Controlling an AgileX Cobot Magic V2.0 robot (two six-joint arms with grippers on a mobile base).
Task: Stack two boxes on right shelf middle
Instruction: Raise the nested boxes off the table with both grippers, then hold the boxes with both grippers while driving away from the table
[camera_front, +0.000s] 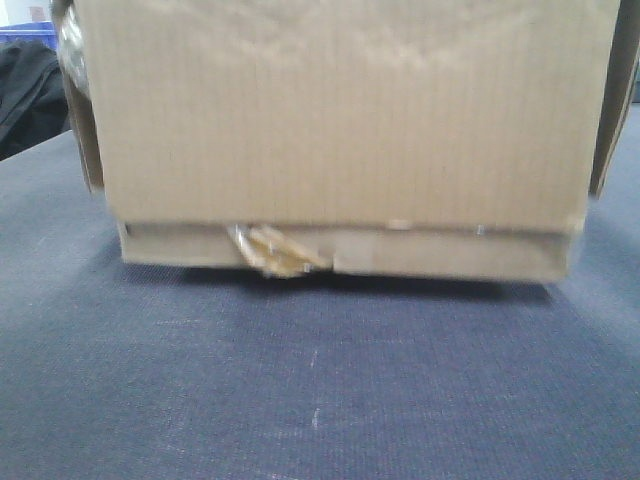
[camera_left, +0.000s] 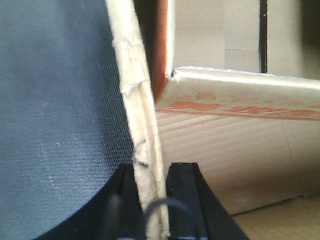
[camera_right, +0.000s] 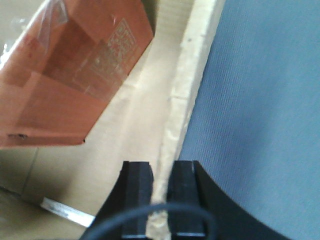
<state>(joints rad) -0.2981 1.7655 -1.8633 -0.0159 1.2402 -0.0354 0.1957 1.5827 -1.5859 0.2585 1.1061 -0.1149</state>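
Left gripper (camera_left: 152, 200) has its fingers pinched tight on one side wall of the big brown box (camera_front: 340, 110), with the cardboard edge squeezed right between them. Right gripper (camera_right: 161, 195) is clamped the same way on the opposite wall. Inside the box leans a carton with red print (camera_left: 240, 107). From the front, the box sits on a blue-grey cloth (camera_front: 320, 380). Its lower part shows under the hanging front flap, with a crumpled tape scrap (camera_front: 270, 250) poking out.

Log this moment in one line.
left gripper: shut on brown box wall | right gripper: shut on opposite wall | brown box: on blue cloth
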